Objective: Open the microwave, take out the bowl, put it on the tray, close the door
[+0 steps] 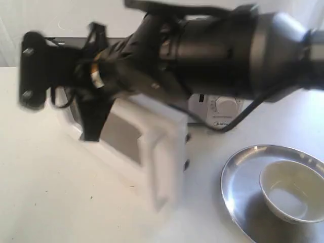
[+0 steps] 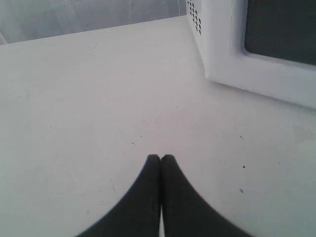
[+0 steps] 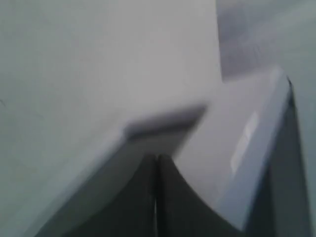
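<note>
The microwave (image 1: 223, 114) stands at the back, mostly hidden by my right arm; one round knob shows. Its door (image 1: 152, 147) stands partly open, blurred, with grey window and white bar handle toward the front. My right gripper (image 1: 92, 129) is shut and empty, fingertips against the door's outer face near the hinge side; in the right wrist view this gripper (image 3: 157, 158) touches a blurred white door (image 3: 98, 74) surface. The cream bowl (image 1: 296, 195) sits in the silver tray (image 1: 238, 182) at the front right. My left gripper (image 2: 161, 158) is shut and empty above the table, the door (image 2: 256, 74) beyond it.
My right arm (image 1: 228, 45) stretches across the top of the exterior view from right to left. The white table (image 1: 50, 187) spreads in front and left of the door. Vent holes (image 2: 195, 17) mark the microwave's side in the left wrist view.
</note>
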Controlling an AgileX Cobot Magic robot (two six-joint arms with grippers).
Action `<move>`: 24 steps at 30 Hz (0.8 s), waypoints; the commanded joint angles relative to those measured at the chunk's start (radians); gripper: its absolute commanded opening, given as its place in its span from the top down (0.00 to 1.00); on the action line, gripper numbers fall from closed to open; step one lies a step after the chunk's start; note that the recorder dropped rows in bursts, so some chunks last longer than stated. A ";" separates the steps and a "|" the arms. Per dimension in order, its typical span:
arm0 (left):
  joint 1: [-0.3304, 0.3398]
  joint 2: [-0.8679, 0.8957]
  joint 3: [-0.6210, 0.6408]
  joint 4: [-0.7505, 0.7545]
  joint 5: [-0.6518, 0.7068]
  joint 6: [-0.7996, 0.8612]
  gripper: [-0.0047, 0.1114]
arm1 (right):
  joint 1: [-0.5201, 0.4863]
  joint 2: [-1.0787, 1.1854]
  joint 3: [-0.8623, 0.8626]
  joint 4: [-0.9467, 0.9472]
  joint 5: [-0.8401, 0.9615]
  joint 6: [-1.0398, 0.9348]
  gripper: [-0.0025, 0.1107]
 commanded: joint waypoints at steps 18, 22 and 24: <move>-0.001 -0.002 -0.001 -0.004 -0.001 -0.006 0.96 | 0.046 -0.581 0.312 -0.452 -0.136 1.025 0.98; -0.001 -0.002 -0.001 -0.004 -0.001 -0.006 0.96 | 0.055 -0.786 0.521 -0.448 -0.283 1.148 0.98; -0.001 -0.002 -0.001 -0.004 -0.001 -0.006 0.96 | 0.055 -0.851 0.597 -0.448 -0.258 1.158 0.98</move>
